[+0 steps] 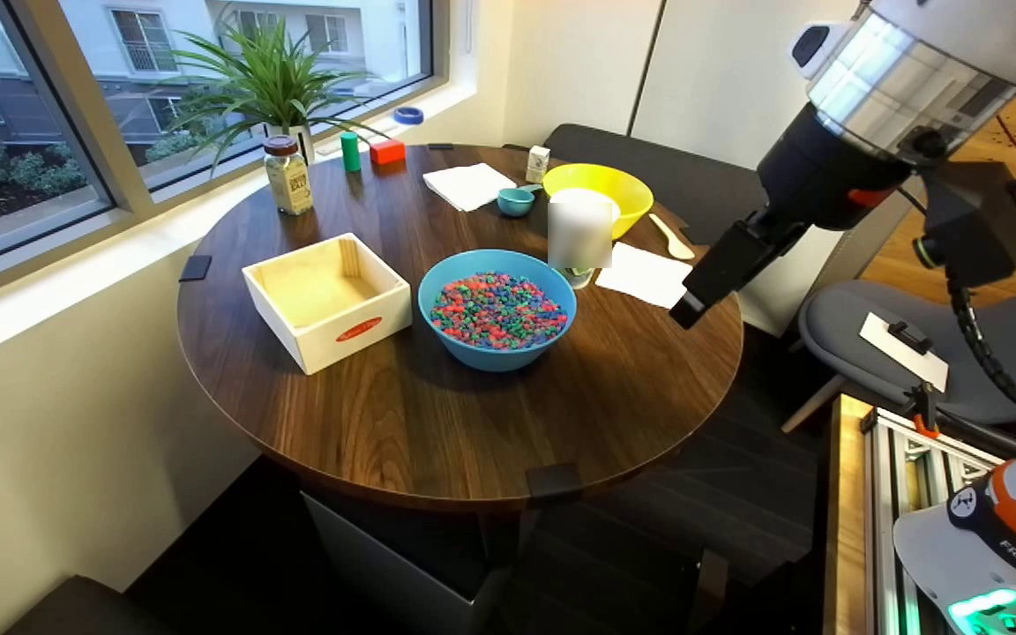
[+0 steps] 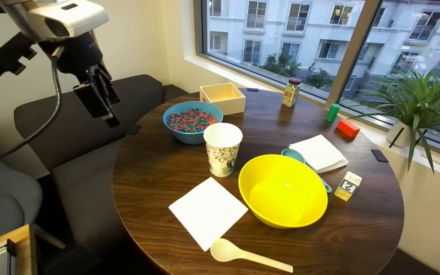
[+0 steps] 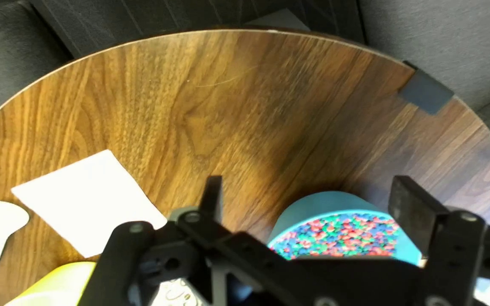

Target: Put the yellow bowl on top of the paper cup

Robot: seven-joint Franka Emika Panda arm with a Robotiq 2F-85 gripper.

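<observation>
The yellow bowl stands upright on the round wooden table; it also shows in an exterior view and at the lower left of the wrist view. The whitish paper cup stands upright between the yellow bowl and the blue bowl. Its upper part is blurred in an exterior view, and the gripper mostly hides it in the wrist view. My gripper is open and empty, with its fingers wide apart. It hangs above the table's side, away from cup and bowl, in both exterior views.
A blue bowl of colourful pieces stands beside the cup. A wooden box, napkin, wooden spoon, teal scoop, letter block, seasoning bottle, green cylinder and red block lie around.
</observation>
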